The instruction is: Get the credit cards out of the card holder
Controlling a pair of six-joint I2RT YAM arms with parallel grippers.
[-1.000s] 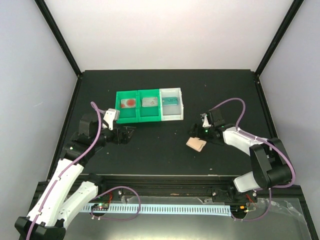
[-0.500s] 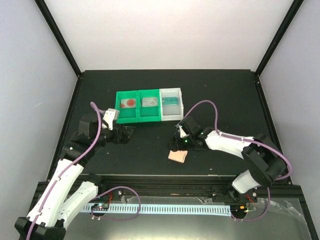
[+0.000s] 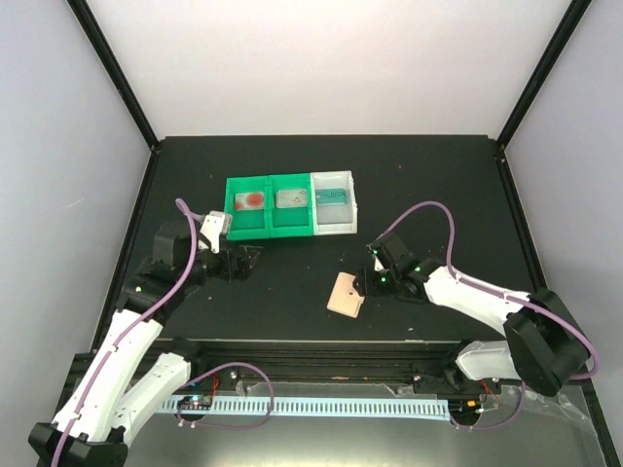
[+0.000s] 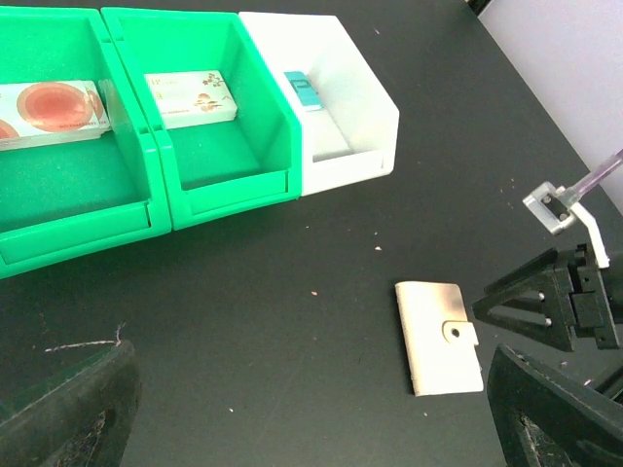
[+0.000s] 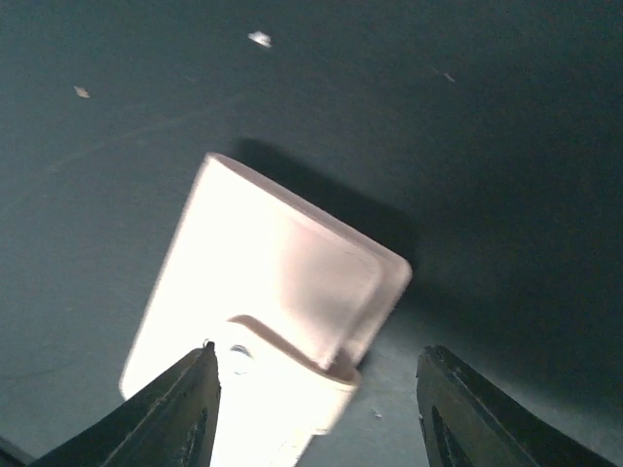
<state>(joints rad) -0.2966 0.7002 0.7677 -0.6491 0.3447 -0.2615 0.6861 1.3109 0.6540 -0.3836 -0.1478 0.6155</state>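
Between right gripper (image 5: 313, 370) jaws: card holder (image 5: 263, 292), tab end; jaws apart, unclamped.
Change: holder relocated with gripper; jaws narrowing.
Meaning: grasp forming; holder flap shut, contents hidden.

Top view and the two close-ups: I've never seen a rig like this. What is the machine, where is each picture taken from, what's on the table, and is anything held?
Two robot arms are bolted at the near edge of a black table. The top view looks down from above and behind them: left arm, right arm. The other two pictures come from a camera on each wrist, looking past that arm's own jaws. On the table sit a tray of three bins holding cards, and a tan card holder lying flat and closed. Nothing is held. The left jaws stand wide open, touching nothing. The right jaws are open, close over the holder's tab end, one on either side.
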